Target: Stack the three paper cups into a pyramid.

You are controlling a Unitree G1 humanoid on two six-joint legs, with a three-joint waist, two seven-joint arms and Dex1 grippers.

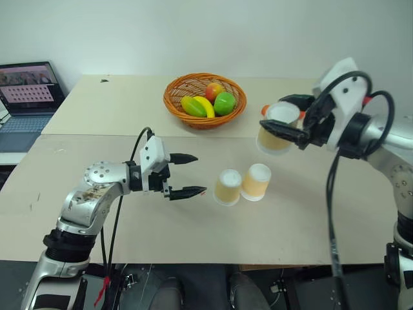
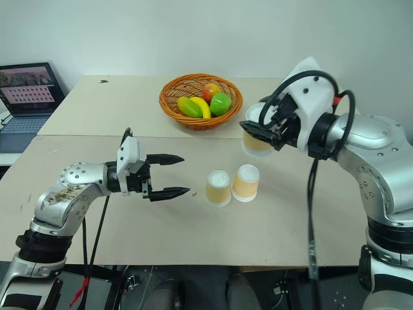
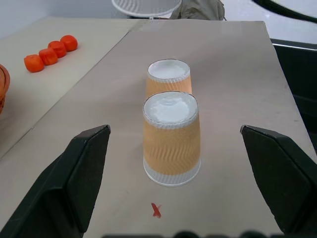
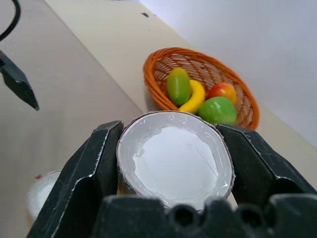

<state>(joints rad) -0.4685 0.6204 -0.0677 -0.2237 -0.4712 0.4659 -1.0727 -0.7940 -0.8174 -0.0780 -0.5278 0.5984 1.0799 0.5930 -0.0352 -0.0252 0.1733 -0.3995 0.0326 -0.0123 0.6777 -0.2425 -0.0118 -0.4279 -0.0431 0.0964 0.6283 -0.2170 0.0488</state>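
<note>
Cups (image 1: pixel 228 186) are set mid-frame on the beige worktop (image 1: pixel 97 206); third cup (image 1: pixel 277 129) gripped by right claw (image 1: pixel 288 132); left claw (image 1: pixel 187 174) spread, laptop (image 1: pixel 26 97) upper left

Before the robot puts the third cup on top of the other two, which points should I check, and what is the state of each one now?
1. Right pincer holds the third cup firmly: ok, its fingers clamp both sides.
2. Held cup is off the table: ok.
3. The two base cups stand base-up, side by side: ok, they look touching.
4. Left pincer is out of the way: ok, open and apart from the base cups.
5. Held cup is already above the base pair: not ok, it is off to their right and farther back.
6. Fruit basket is away from the stacking spot: ok.
</note>
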